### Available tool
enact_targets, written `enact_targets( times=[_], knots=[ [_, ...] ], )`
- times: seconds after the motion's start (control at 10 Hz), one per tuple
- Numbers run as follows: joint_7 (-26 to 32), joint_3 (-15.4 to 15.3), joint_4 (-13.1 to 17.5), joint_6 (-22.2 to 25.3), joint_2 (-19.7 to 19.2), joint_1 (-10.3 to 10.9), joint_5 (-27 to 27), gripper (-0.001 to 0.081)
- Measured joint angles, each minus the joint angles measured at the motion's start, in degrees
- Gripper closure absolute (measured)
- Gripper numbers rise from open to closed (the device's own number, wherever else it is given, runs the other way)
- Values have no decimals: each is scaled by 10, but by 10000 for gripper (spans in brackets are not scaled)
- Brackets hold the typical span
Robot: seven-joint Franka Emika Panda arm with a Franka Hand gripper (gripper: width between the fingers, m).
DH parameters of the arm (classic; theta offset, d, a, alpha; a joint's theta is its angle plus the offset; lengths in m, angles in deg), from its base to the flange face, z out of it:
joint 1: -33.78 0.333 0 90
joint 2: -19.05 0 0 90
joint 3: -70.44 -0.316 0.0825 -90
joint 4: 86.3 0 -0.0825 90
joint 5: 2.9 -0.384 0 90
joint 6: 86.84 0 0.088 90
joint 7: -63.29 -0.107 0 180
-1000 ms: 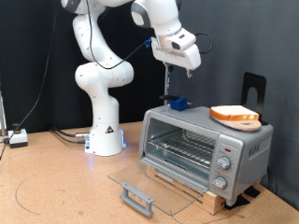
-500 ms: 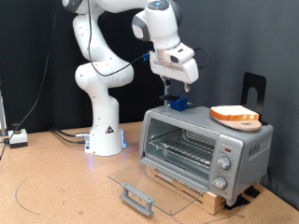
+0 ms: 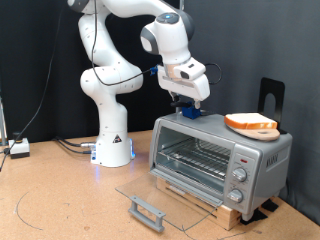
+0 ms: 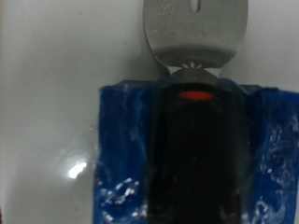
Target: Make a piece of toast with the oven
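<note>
Hovering just above the oven (image 3: pixel 220 150) top, the gripper (image 3: pixel 187 104) is nearest a blue-based tool (image 4: pixel 182 154); its fingers are wide apart. Toast (image 3: pixel 251 123) sits on a board atop the oven, whose door (image 3: pixel 160 194) lies open. A centred, vertical approach looks wise.
</note>
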Motion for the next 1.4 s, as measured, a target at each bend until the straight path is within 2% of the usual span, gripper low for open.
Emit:
enact_targets(
  times=[0.4, 0.7, 1.4],
  knots=[
    [14, -9, 0, -29, -31, 13, -17, 2],
    [15, -14, 0, -31, -36, 23, -27, 2],
    [11, -30, -1, -43, -42, 22, -26, 2]
  ],
)
